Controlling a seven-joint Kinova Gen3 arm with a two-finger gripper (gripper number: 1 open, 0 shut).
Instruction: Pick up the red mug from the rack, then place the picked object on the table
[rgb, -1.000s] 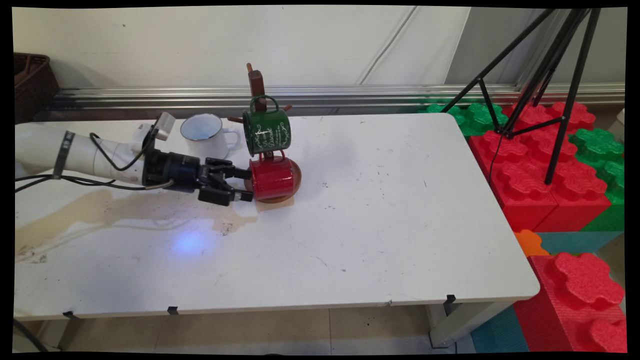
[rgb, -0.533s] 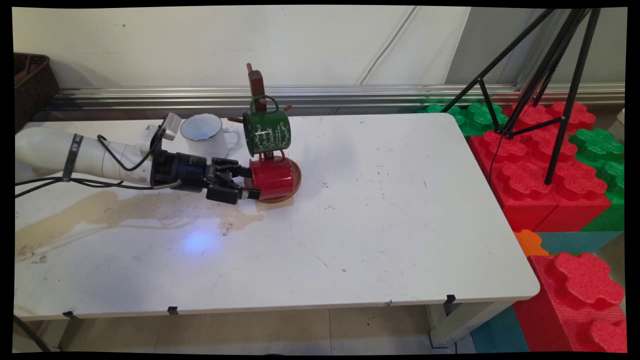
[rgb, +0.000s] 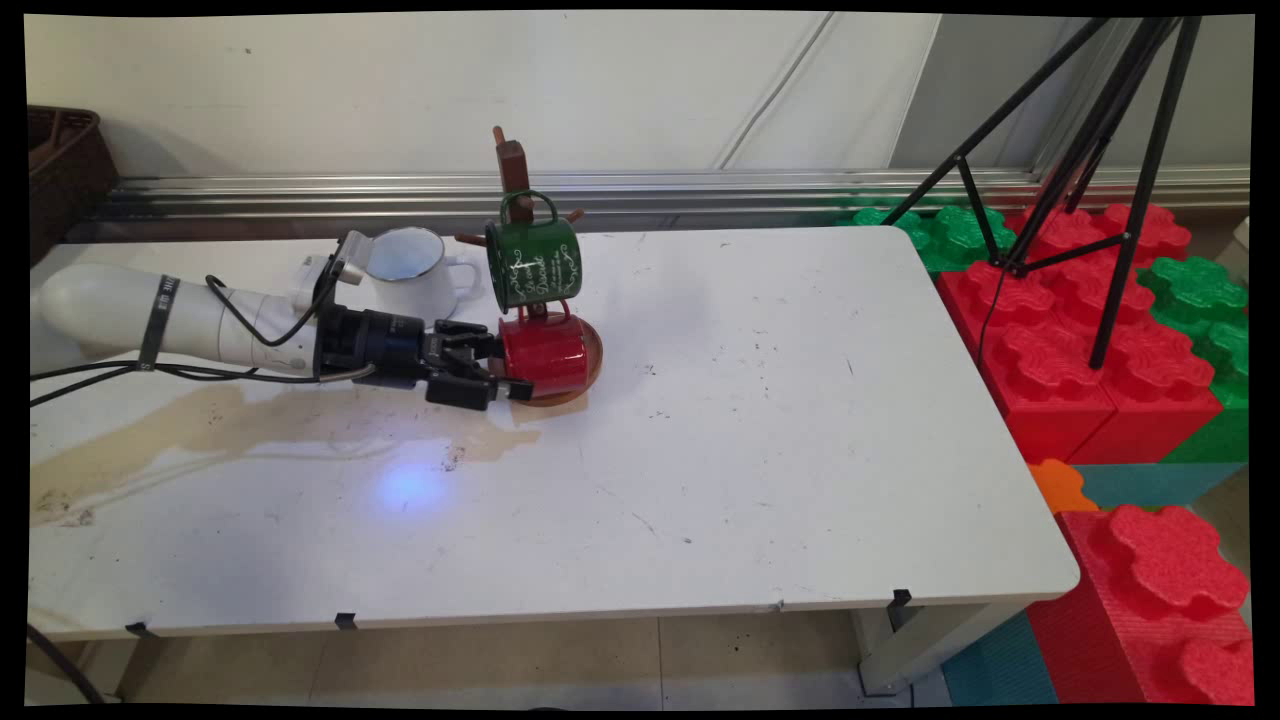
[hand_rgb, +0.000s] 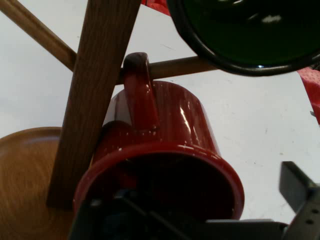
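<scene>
- Where your arm reaches in from the left, low over the table (rgb: 760, 420), the gripper (rgb: 503, 370) sits at the open mouth of the red mug (rgb: 545, 353) — one finger runs past the rim on the near side, the other lies at the far side, so you have the fingers spread about the mug's mouth, not pressed together.
- From the hand camera, you look straight into the red mug (hand_rgb: 165, 165): its rim fills the lower frame, with part of the gripper's black linkage inside the opening and one finger (hand_rgb: 300, 197) outside the rim at the right.
- You can see the red mug's handle (hand_rgb: 140, 92) hooked over a lower peg of the wooden mug tree (rgb: 513, 165), the mug lying on its side just above the tree's round base (rgb: 590, 362).
- Above it hangs the green mug (rgb: 533, 260) from a higher peg.
- Behind your gripper, a white mug (rgb: 408, 268) stands upright on the table, just left of the tree.
- Your arm's brownish shadow (rgb: 250, 420) spreads across the table under it.
</scene>
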